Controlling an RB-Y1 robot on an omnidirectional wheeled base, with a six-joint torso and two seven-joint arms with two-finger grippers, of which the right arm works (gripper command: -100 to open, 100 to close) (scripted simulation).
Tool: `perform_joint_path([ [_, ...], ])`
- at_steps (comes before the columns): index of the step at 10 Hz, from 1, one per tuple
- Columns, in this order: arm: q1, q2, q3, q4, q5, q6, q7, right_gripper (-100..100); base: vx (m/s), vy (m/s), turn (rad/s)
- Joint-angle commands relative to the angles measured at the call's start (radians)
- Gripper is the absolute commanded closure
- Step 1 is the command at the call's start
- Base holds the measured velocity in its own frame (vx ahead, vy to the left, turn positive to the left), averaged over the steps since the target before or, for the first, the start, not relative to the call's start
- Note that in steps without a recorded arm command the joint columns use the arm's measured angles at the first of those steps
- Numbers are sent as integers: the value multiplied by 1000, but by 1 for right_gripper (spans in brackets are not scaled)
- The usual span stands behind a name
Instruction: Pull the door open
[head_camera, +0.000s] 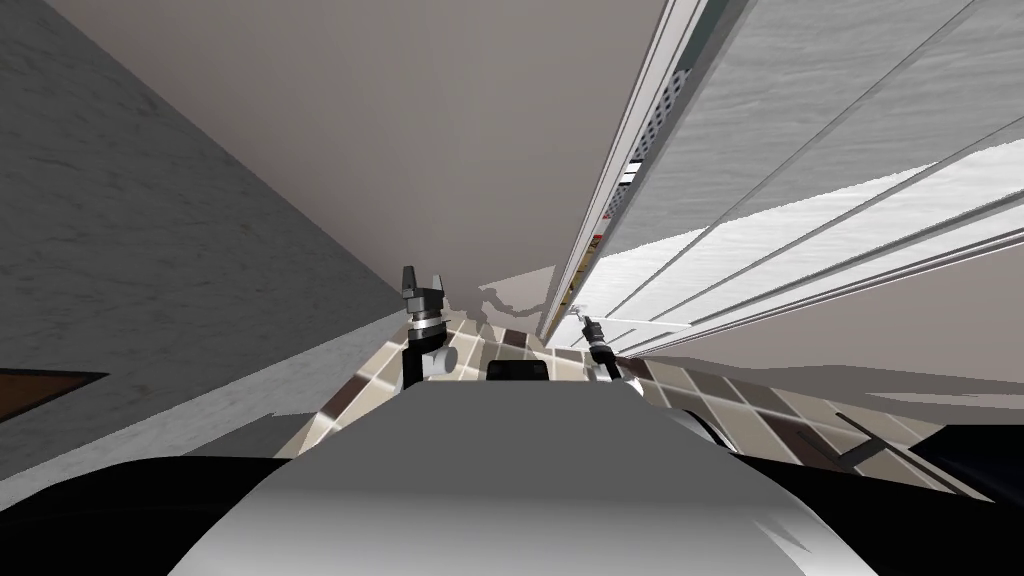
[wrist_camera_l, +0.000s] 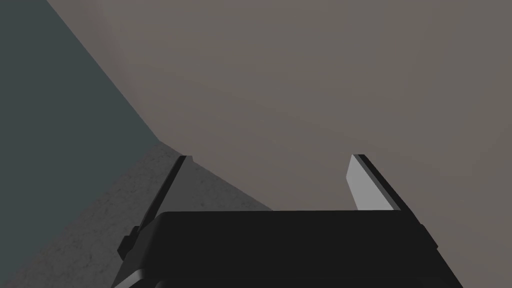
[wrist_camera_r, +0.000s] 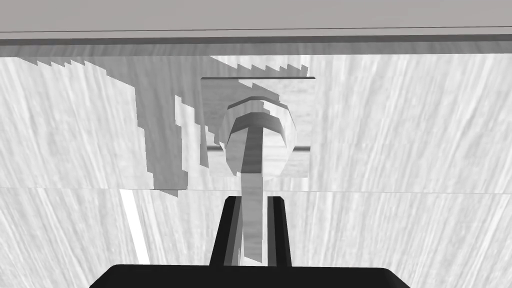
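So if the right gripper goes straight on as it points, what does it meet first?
The right gripper, shut on the lever, would probably run along it into the round hub of the handle; the white door lies just behind, though depth is unclear.

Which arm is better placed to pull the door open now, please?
The right. The right gripper is shut on the handle of the white door, so it could probably pull at once. The left gripper stands open, apart from the door, facing a bare wall.
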Motion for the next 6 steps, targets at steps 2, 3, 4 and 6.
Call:
perform_joint_path([
  [2,23,-21,24,1,19,-38,-37,100,-240,-98,131],
  [3,20,-12,20,0,16,-27,-27,100,-104,-46,41],
  [4,38,-24,31,7,27,-58,-47,100,-132,-22,140],
  [6,59,-43,39,15,38,-98,-70,100,-208,-85,159],
])
